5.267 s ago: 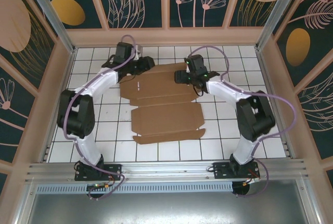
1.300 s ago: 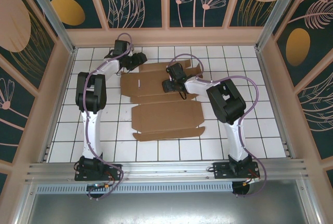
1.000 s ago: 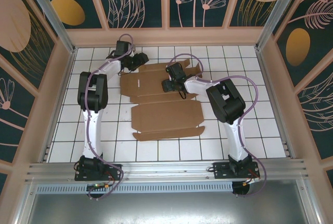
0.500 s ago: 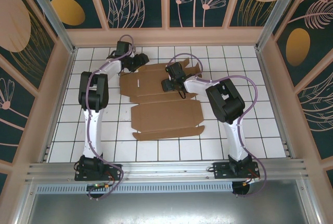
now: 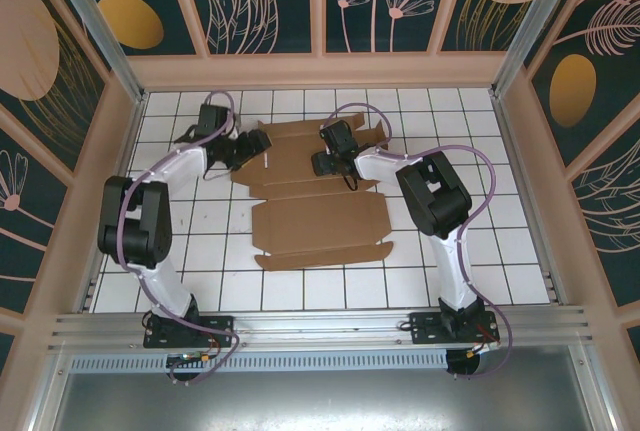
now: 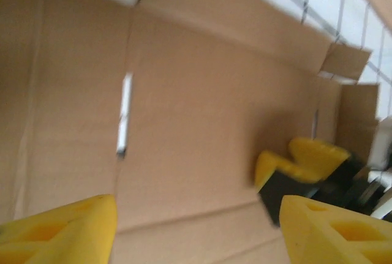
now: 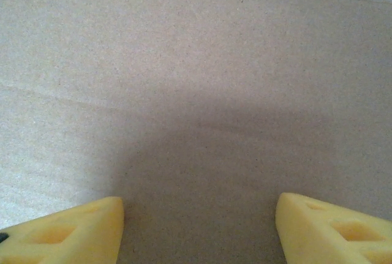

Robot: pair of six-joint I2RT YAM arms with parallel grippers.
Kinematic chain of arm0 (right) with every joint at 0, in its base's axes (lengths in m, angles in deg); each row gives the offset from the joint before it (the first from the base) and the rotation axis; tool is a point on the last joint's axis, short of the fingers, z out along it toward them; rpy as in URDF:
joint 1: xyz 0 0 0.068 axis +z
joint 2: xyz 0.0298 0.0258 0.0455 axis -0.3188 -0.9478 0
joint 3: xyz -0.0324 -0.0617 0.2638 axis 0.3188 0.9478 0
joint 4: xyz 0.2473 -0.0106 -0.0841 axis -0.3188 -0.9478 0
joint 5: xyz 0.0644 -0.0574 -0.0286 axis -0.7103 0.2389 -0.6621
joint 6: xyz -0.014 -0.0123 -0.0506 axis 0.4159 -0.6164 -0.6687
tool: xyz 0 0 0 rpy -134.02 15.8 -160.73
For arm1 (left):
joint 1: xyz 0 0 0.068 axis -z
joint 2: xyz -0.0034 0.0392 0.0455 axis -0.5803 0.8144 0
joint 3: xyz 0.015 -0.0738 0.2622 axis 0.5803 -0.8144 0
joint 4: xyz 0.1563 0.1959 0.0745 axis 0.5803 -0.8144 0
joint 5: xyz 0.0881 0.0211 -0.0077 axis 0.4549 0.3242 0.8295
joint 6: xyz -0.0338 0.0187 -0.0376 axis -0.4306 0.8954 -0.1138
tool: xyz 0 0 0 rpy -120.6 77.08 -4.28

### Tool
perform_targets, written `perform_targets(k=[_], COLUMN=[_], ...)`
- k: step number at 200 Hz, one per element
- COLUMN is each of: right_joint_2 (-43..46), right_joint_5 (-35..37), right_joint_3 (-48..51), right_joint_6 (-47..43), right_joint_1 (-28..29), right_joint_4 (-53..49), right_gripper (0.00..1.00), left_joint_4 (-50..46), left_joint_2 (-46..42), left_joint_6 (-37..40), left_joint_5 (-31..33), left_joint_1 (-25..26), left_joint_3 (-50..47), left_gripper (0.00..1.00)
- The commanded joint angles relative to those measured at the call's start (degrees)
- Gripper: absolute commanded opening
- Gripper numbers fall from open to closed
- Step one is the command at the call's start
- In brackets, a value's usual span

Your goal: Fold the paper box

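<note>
White-black arms (image 5: 182, 165), purple cables (image 5: 356, 106), yellow fingertips (image 7: 67, 230)

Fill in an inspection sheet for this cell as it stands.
Surface: table, white tiles.
Job's things: box, a brown die-cut sheet lying flat, not yet folded.
Clutter: nothing seen.
Tools: left tool open over the sheet's far left part; right tool open over its far panel; neither holds anything.
Cables: purple cables looped along both arms.
Surroundings: floral wall panels on three sides; metal rail at the near edge.
</note>
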Motion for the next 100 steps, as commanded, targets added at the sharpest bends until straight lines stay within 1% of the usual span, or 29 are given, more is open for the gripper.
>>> perform_targets(k=[1, 18, 61, 100], right_joint_2=[-2.87, -3.36, -3.57, -3.39], right_joint_5=[-2.69, -2.86, -2.88, -2.70], right_joint_3=[3.92, 3.80, 4.05, 4.87], right_joint_6=[2.37, 2.49, 2.59, 2.54], right_joint_1=[-0.52, -0.51, -0.12, -0.02], right_joint_4=[-9.76, -9.62, -9.57, -9.14], right_gripper=[0.67, 0.66, 0.66, 0.66], left_joint_4=[1.07, 0.73, 0.56, 2.02], left_joint_2=[-4.25, -6.12, -4.59, -3.67], left_joint_6=[-0.75, 0.46, 1.71, 0.92], left_joint_5=[-1.17, 0.16, 2.31, -0.21], left_joint_1=[0.41, 0.39, 0.37, 1.27], left_joint_3=[-7.59, -10.39, -12.62, -12.02], left_gripper=[0.73, 0.74, 0.75, 0.72])
